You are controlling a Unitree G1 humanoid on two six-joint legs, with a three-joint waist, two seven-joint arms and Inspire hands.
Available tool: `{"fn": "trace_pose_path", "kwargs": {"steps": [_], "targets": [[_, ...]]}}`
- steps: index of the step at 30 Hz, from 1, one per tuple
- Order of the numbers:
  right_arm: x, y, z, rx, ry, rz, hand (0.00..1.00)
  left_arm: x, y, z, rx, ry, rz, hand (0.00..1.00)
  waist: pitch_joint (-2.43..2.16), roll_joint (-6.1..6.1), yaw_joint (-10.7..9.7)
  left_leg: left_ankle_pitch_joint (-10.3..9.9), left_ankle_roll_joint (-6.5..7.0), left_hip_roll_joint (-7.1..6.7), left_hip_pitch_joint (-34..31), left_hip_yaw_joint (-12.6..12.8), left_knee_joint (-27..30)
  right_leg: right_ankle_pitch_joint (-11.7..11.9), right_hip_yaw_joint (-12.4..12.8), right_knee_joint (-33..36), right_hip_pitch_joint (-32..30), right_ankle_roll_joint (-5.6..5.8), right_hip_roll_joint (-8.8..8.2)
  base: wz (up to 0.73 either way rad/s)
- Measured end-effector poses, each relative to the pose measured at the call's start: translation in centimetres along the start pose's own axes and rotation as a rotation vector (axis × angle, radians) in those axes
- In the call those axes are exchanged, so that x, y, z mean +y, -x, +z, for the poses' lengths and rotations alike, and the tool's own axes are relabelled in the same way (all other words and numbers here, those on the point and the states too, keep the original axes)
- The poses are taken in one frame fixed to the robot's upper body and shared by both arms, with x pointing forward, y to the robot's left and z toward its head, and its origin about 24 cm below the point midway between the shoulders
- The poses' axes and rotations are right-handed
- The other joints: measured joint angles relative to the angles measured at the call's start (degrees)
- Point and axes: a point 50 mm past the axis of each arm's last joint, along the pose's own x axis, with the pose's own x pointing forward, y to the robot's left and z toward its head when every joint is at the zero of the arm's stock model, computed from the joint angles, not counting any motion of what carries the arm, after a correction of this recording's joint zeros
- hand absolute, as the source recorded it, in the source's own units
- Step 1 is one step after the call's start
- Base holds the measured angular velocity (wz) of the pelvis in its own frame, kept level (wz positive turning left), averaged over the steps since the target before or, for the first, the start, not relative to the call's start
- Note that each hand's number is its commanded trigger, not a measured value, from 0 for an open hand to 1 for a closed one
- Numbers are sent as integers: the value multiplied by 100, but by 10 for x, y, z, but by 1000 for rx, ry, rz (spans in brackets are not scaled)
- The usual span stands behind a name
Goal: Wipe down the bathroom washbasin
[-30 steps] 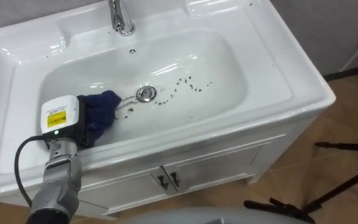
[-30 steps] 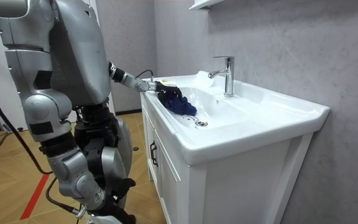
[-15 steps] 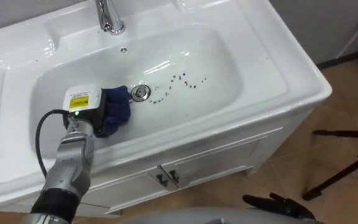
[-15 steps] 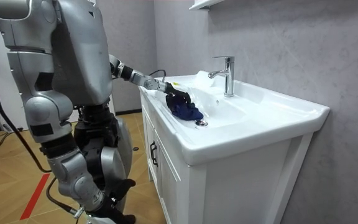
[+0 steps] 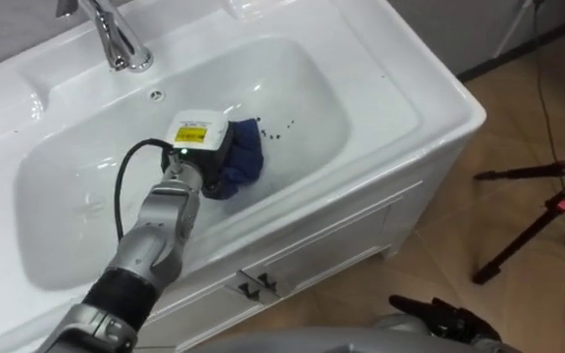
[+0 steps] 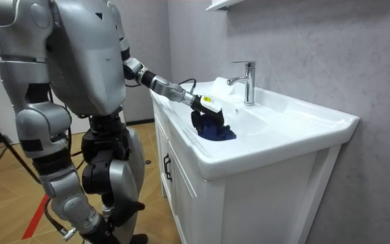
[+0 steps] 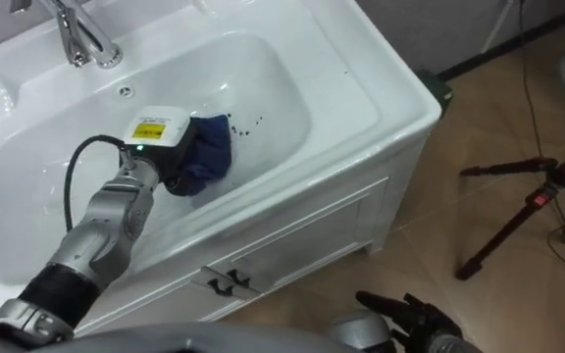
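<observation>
The white basin [image 5: 361, 108] is set in a cabinet top, and I stand at its front, bent toward it in the room view. My left hand [image 5: 200, 157] reaches into the bowl with a dark blue cloth [image 5: 245, 162] bunched under its fingers, pressed on the basin floor near the middle. The same left hand [image 6: 202, 116] and cloth [image 6: 217, 131] appear in the room view. A few dark specks [image 5: 279, 126] lie just right of the cloth. The drain is hidden under the cloth. My right hand [image 7: 407, 316] hangs low by the cabinet, fingers relaxed.
A chrome tap [image 5: 116, 39] stands at the basin's back rim. Cabinet doors with small handles [image 5: 253, 284] are below the front edge. A black tripod [image 5: 542, 221] stands on the wooden floor to the right.
My left hand has swept the cloth to the right, from the bowl's left part over the drain to the specks. Fewer specks are visible. The eye view has shifted as well.
</observation>
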Motion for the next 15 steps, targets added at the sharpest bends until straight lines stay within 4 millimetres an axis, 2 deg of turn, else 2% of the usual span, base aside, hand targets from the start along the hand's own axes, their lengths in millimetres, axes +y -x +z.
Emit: {"fn": "trace_pose_path", "kwargs": {"steps": [7,10,12,15], "targets": [[-4,1,-2,15,-17,-32,0,1,-3,7,8,9,-5,100,2,1,-226,8,15,-5,-35,84,15,5,19,60,-100,12,-21,-1],[-4,1,-2,21,-26,-43,0,7,-10,16,3,47,-2,100,4,2,-275,25,40,-19,-41,94,5,2,25,54,-97,28,-32,1],[-6,1,-2,34,-29,-53,0,10,-12,24,0,74,4,100,6,8,-392,47,65,-40,-33,94,6,-8,18,61,-88,44,-57,6],[-10,2,-1,40,-24,-65,0,14,-15,33,-4,88,15,100,16,29,-402,64,94,-55,-25,169,-4,-7,43,68,-110,74,-95,-3]]}}
